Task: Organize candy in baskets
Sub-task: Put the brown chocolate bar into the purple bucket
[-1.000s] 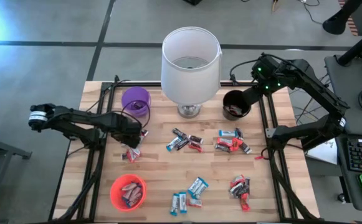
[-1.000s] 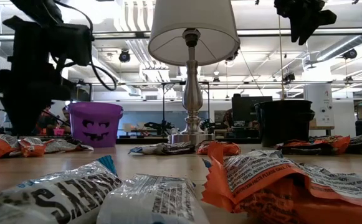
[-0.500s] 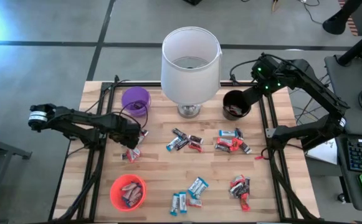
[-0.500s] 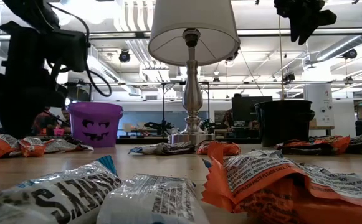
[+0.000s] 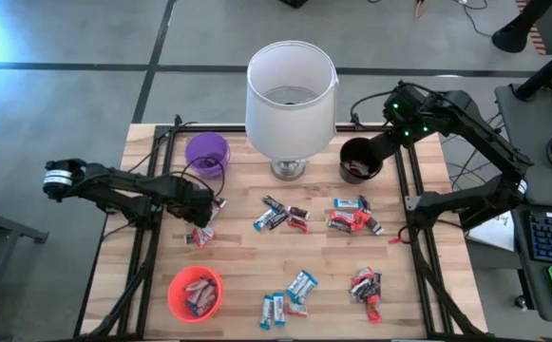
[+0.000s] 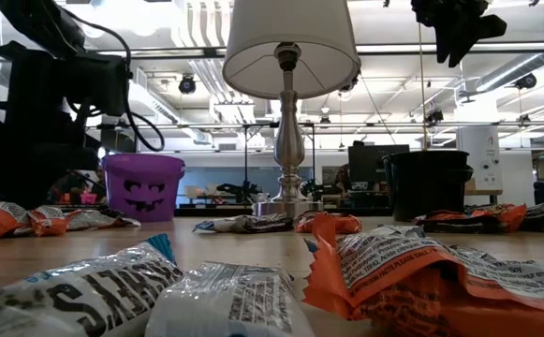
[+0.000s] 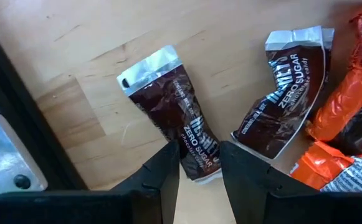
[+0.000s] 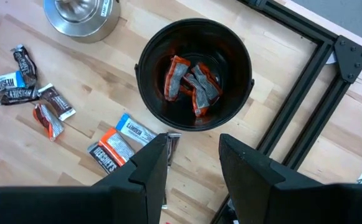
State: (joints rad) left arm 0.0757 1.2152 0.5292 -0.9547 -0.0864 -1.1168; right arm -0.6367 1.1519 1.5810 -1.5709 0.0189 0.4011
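- A dark brown Hershey's Zero Sugar bar lies flat on the wooden surface, its lower end between the closing jaws of the left gripper; "ZERO SUGAR" reads along the wrapper.
- A second Hershey's Zero Sugar bar lies just beside it at 3 o'clock, touching orange wrappers.
- In the high view the left gripper sits at 9 o'clock on the surface, over a small candy cluster.
- The purple basket stands at 11 o'clock; its side bears a jack-o'-lantern face in the low view.
- The orange-red basket at 7 o'clock holds several bars.
- The black basket at 1 o'clock holds orange-wrapped candy; the right gripper hovers above it, jaws apart and empty.
- Blue-and-white Hershey's bars, red and dark ones lie scattered from the centre to 5 o'clock.
- A white-shaded lamp on a metal base stands at 12 o'clock.
- Behind is an open workshop with ceiling pipes and strip lights.
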